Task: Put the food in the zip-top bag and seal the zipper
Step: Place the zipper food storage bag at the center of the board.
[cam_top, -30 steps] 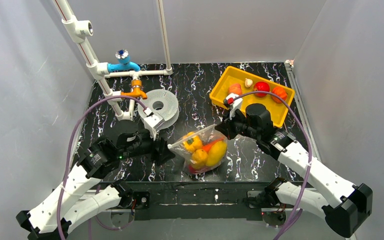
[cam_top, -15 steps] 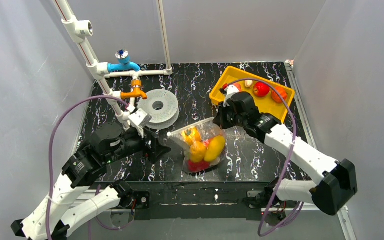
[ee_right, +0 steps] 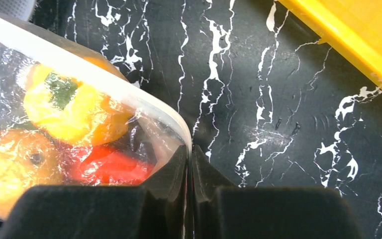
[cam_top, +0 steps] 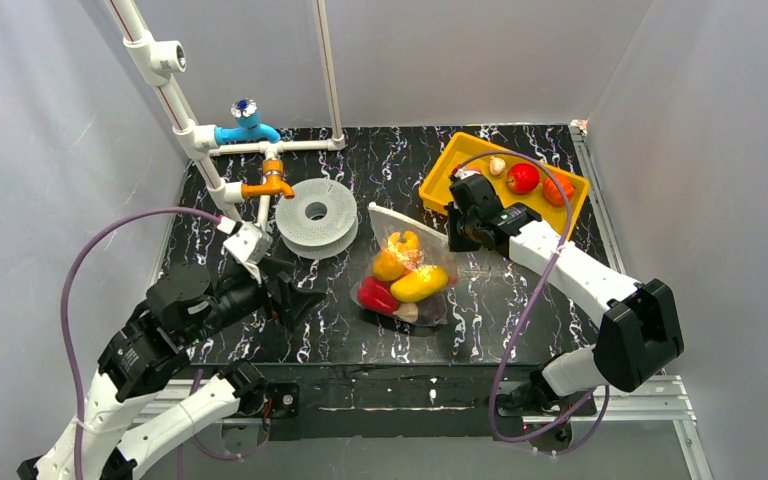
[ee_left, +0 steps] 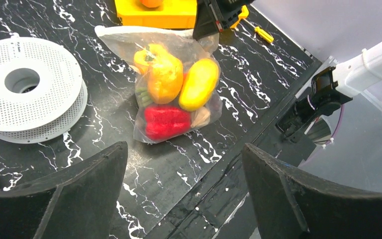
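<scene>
Top external view: the clear, plain plastic zip-top bag [cam_top: 395, 225] lies at the middle of the black marbled surface [cam_top: 520, 305]. It holds a glossy red toy pepper [ee_left: 165, 121] and yellow toy peppers [ee_left: 199, 83]. The right tool [ee_right: 189, 157], at the bag's 1 o'clock, is closed, pinching a corner beside the pale zipper strip [ee_right: 129, 92]. The left tool [ee_left: 184, 191], at 9 o'clock, gapes wide, apart from the bag.

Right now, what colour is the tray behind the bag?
The tray is yellow; top view shows it best.
</scene>
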### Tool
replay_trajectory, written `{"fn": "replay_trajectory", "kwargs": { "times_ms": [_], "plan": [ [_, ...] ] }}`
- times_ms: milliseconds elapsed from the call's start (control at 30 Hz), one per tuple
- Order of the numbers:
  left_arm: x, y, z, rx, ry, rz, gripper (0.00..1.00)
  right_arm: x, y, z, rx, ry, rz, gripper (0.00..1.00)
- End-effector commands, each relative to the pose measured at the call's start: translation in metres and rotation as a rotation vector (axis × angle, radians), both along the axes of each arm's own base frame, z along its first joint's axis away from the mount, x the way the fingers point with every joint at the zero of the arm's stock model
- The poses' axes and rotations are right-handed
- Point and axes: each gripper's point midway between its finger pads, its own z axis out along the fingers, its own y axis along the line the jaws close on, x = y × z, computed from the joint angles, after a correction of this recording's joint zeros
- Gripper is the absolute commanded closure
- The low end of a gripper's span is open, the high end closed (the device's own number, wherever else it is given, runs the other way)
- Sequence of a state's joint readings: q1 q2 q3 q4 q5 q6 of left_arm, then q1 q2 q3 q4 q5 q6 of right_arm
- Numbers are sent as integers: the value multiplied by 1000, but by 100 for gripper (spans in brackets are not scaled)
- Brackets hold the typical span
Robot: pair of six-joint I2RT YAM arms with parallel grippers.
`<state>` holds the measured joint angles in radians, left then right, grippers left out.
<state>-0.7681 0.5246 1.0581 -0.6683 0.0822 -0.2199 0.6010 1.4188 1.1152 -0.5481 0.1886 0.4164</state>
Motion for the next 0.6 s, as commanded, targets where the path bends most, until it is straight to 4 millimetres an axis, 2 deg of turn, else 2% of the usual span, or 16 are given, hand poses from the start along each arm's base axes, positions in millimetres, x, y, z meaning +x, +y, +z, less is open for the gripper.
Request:
{"fn": "replay_trajectory", "kwargs": {
  "times_ms": [0,167,233,300,400,567],
  "plan": [
    [-1,12,18,-29,-59,43,16,1,-6,4,-29,-2,-12,82],
    [-3,19,21,-43,-82,60,14,1,-11,13,-68,-12,8,63],
    [0,24,23,-46,-94,92,7,1,-14,22,-73,-31,17,53],
    [0,28,25,-53,-103,108,2,-1,-16,33,-69,-62,27,43],
    [-1,32,28,-56,-118,119,2,-3,-22,53,-61,-119,30,29],
    [-2,39,34,-65,-139,140,2,-11,-35,88,-47,-208,27,15]
  ]
}}
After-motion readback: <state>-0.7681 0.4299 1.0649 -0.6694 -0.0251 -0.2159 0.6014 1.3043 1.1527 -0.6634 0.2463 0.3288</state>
